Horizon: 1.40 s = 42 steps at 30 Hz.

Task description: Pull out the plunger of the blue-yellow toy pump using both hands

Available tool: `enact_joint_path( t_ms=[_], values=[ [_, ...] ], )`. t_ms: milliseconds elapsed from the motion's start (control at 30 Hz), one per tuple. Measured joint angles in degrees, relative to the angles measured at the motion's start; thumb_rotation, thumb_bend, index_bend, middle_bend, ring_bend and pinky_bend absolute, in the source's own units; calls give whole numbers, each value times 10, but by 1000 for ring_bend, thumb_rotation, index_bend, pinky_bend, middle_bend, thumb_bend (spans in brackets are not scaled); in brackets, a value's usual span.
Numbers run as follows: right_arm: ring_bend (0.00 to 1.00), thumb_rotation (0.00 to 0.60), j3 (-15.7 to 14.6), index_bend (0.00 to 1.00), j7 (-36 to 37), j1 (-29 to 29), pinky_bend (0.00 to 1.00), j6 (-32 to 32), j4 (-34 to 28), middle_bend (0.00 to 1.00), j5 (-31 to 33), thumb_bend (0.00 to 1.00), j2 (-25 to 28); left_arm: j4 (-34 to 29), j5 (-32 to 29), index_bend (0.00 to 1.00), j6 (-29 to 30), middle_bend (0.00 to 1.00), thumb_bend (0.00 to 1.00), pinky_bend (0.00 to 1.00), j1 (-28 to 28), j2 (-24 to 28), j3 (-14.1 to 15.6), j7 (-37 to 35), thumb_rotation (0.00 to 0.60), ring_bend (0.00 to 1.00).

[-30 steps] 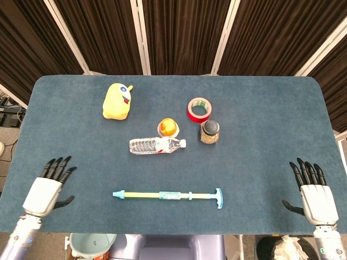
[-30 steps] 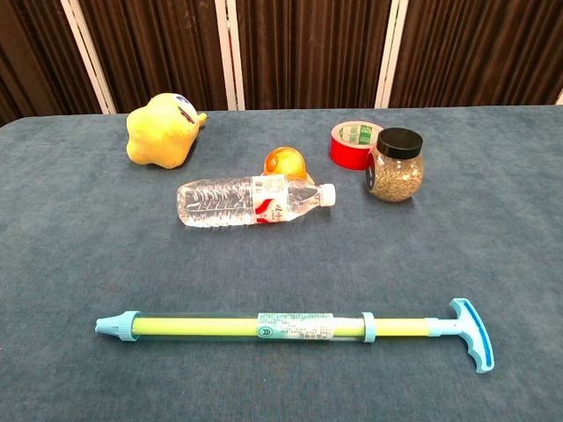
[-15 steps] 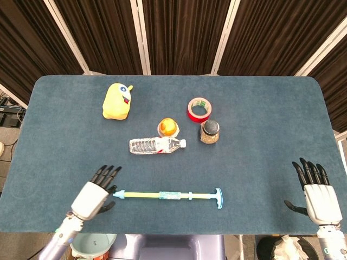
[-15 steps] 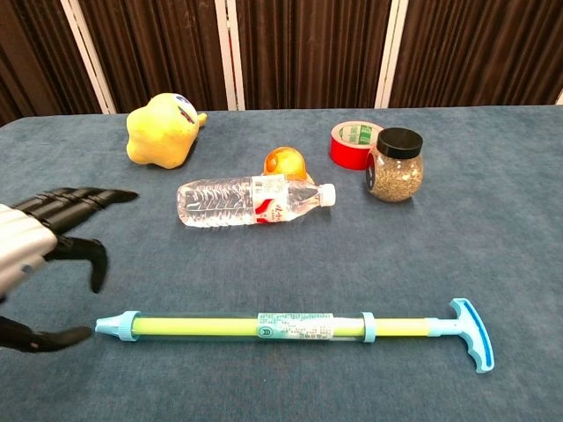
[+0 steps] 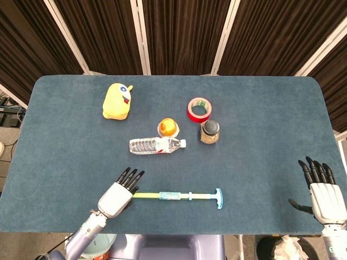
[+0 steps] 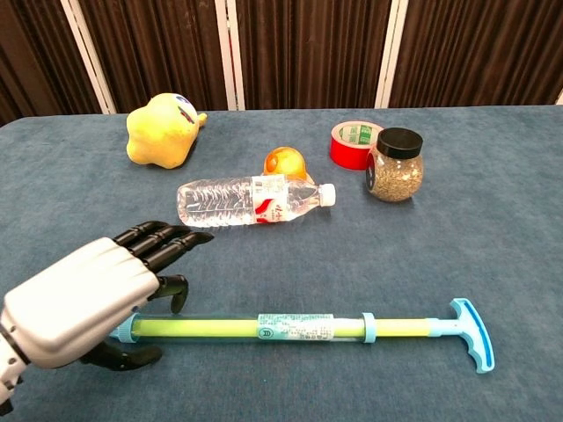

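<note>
Toy pump (image 6: 299, 328) lies flat at front of surface (image 5: 260, 135); left hand (image 6: 84, 299) spread wide over nozzle end, holding nothing; right hand (image 5: 324, 189) open, well apart; risk: barrel rolls w/o firm grip, handle unreached.

head view: high above the near edge, looking steeply down; whole worktop (image 5: 65, 124) visible.
chest view: low, close at the near edge, facing the far edge.
shared: worktop's middle.
</note>
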Motion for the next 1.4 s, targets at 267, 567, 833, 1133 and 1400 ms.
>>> enact_joint_path(
  t_ms=[267,567,833,1133,1400],
  values=[
    [0,600,6,65,-6,8,0,-14,5,0,14,0,-4,37,-6,527,4,17,343,84,-10,-24,-6,4,600,0],
    [0,600,5,76,-31,14,0,-24,6,0,21,0,-16,50,-2,653,22,115,511,84,-21,-30,-2,-23,600,8],
    [0,600,-15,228,-79,15,0,-41,-13,0,15,83,-42,84,2,704,37,163,593,84,-29,-52,1,-43,600,34],
    [0,600,-66,398,-174,7,0,-64,-62,0,2,110,-97,126,15,712,79,180,599,98,-31,-84,5,-59,600,42],
    [0,600,-63,436,-238,7,0,-66,-76,0,2,158,-168,175,20,712,89,182,599,98,-31,-112,20,-81,600,43]
  ],
)
